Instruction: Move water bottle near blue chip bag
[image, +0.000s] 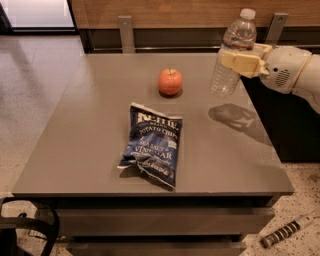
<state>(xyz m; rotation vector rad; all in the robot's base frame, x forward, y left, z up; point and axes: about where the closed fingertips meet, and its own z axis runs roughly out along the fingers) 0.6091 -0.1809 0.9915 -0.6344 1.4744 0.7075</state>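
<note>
The gripper (240, 62) sits at the right of the view, above the far right corner of the table (90, 125), its cream fingers (246, 64) pinched around the water bottle (224, 82) just below the shoulder, with the white wrist (285, 70) reaching in from the right edge. The bottle hangs clear of the tabletop, roughly upright with a slight lean, white cap on top; its shadow (235, 117) falls on the grey surface below and a little nearer the camera. To its left, well apart, a red apple (170, 81) stands on the table, and nearer the camera lies the blue chip bag (152, 145), flat and crinkled, lettering facing up. The bottle is not yet near the bag. It looks like a thin-walled, ribbed plastic bottle, probably light; how much water is inside cannot be told. Such walls give under a hard squeeze, and the smooth plastic can slip, so the ribbed middle, where the fingers sit now, seems the sound place to hold. Being tall and narrow, it would likely tip if released before its base rests flat.
</note>
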